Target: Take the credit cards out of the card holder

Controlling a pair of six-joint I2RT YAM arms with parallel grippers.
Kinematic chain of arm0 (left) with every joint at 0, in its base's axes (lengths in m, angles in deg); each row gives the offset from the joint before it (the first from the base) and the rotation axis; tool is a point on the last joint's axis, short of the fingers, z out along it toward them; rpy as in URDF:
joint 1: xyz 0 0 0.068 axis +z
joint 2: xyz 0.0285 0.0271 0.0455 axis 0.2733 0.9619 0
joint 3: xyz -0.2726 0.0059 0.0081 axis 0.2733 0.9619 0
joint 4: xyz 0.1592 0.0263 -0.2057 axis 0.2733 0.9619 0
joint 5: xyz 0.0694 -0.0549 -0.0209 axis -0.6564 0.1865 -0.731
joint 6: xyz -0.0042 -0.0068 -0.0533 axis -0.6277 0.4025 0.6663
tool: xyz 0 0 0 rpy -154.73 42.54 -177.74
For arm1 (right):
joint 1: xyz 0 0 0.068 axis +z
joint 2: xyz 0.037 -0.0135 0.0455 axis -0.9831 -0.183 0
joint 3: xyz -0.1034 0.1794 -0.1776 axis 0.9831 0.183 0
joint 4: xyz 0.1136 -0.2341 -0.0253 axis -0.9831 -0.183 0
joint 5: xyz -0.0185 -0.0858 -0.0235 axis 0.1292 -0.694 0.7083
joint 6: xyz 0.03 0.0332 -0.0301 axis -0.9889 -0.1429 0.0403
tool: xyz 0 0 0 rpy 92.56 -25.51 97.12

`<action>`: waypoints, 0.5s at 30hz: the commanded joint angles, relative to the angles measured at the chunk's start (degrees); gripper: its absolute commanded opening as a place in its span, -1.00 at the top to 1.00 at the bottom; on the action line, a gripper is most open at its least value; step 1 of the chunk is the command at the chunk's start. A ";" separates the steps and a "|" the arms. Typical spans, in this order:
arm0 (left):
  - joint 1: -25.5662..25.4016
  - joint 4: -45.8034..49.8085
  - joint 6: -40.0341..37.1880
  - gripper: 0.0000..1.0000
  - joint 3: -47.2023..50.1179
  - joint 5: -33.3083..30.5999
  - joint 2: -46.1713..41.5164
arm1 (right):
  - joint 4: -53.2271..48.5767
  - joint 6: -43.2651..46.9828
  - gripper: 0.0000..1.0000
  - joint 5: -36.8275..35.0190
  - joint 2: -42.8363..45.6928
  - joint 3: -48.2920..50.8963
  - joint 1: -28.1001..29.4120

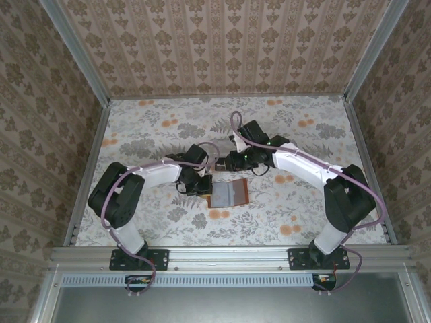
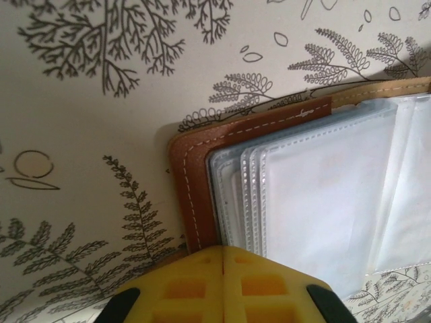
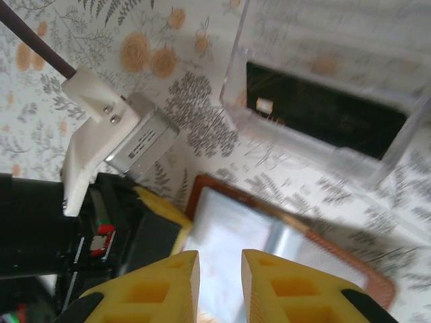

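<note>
One reddish-brown leather card holder point(image 1: 229, 194) lies open on your floral worktop point(image 1: 148, 128). Your left pincer point(image 2: 222, 269) is pressed together at its brown edge; your right pincer point(image 3: 219, 276) hangs narrowly spread above it. One dark card point(image 3: 323, 111) sits inside one clear plastic box point(image 3: 303, 145).

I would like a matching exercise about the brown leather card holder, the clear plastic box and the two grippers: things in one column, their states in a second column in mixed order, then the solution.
1. reddish-brown leather card holder
2. small clear plastic box
3. left gripper
4. right gripper

A. has a dark card inside
B. fingers shut together
C. fingers apart, with a gap
D. lies open on the flowered table

Pairs: 1-D, 2-A, 3-B, 4-C
</note>
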 commanded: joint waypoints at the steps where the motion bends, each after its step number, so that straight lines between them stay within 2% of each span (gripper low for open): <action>1: -0.61 -1.14 1.04 0.84 3.01 0.47 0.29 | 2.07 -9.12 0.53 5.94 0.02 2.30 1.34; 7: -0.33 -2.95 1.29 0.85 5.17 1.39 -0.02 | 5.01 -15.15 0.56 9.07 -2.98 5.38 3.53; 15: 0.97 -8.58 4.45 0.85 9.95 4.59 -3.53 | 5.61 -18.59 0.62 8.36 -6.33 5.86 7.22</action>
